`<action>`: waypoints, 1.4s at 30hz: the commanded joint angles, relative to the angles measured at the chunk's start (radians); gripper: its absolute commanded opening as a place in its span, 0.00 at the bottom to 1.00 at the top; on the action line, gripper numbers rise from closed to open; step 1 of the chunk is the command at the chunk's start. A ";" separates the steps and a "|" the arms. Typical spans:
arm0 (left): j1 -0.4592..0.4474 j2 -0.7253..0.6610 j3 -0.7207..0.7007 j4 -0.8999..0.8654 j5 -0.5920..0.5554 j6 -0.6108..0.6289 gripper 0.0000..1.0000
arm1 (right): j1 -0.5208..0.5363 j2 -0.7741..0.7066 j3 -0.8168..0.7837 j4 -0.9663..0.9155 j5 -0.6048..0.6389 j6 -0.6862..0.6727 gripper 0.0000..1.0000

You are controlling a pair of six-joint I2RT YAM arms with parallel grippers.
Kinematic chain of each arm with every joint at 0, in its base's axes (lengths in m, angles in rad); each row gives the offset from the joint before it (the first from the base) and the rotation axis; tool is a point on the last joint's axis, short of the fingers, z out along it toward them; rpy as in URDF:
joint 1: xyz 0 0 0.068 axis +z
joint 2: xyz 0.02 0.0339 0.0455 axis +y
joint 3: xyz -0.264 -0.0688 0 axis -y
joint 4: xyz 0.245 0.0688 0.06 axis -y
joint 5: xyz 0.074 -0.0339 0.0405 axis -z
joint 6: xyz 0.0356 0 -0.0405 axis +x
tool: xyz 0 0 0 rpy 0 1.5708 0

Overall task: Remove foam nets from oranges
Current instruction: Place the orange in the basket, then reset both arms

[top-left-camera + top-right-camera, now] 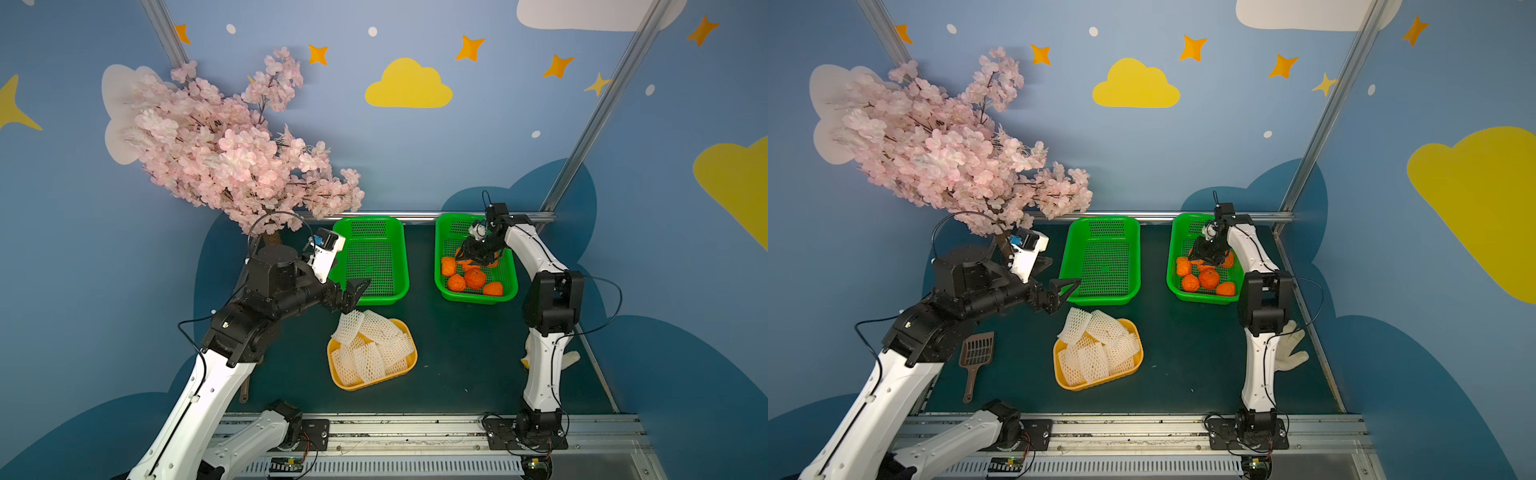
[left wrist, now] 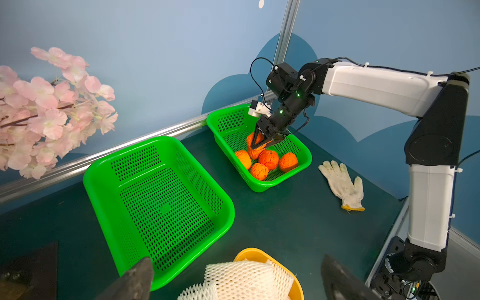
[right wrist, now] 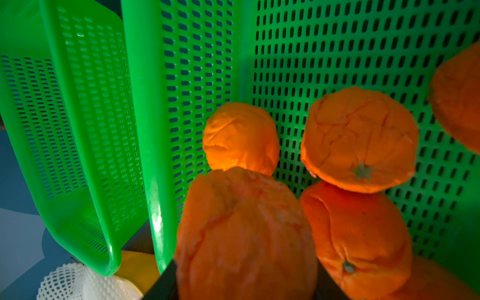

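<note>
Several bare, bumpy-peeled oranges (image 2: 268, 159) lie in the green perforated basket (image 2: 309, 157); your right tool (image 2: 262, 145) is opening to release one more. Left tool (image 2: 239, 281) hangs spread wide.

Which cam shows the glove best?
Left wrist: the white glove lies flat, whole and unobstructed. In both top views the right arm covers part of it. The right wrist view misses it.

Oranges (image 1: 474, 278) lie in right basket (image 1: 437, 266), foam nets (image 1: 376, 349) in tray (image 1: 353, 385) before left basket (image 1: 376, 257).
</note>
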 commanded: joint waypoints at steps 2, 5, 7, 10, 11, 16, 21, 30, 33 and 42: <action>-0.002 -0.011 -0.011 -0.039 -0.037 -0.007 1.00 | -0.003 0.014 0.091 -0.083 -0.014 -0.011 0.65; -0.002 -0.010 -0.011 -0.037 -0.039 -0.014 1.00 | -0.013 -0.005 0.102 -0.095 -0.025 -0.010 0.74; -0.001 -0.008 -0.011 -0.029 -0.041 -0.021 1.00 | -0.021 -0.032 0.100 -0.104 -0.038 -0.013 0.80; 0.000 -0.009 -0.019 -0.013 -0.050 -0.031 1.00 | -0.031 -0.112 0.065 -0.111 -0.054 -0.023 0.81; 0.001 -0.009 -0.026 -0.006 -0.059 -0.039 1.00 | -0.032 -0.151 0.040 -0.108 -0.053 -0.029 0.82; 0.009 -0.021 -0.080 0.028 -0.081 -0.072 1.00 | -0.063 -0.373 -0.155 -0.061 -0.044 -0.041 0.84; 0.022 -0.049 -0.154 0.063 -0.122 -0.102 1.00 | -0.127 -0.634 -0.411 0.035 -0.069 -0.042 0.87; 0.093 -0.129 -0.410 0.221 -0.256 -0.220 1.00 | -0.178 -1.116 -0.981 0.384 0.174 0.029 0.90; 0.139 -0.153 -0.519 0.311 -0.315 -0.251 1.00 | -0.192 -1.167 -1.113 0.435 0.266 0.005 0.90; 0.316 -0.151 -0.833 0.700 -0.391 -0.221 1.00 | -0.218 -1.131 -1.231 0.566 0.342 -0.055 0.90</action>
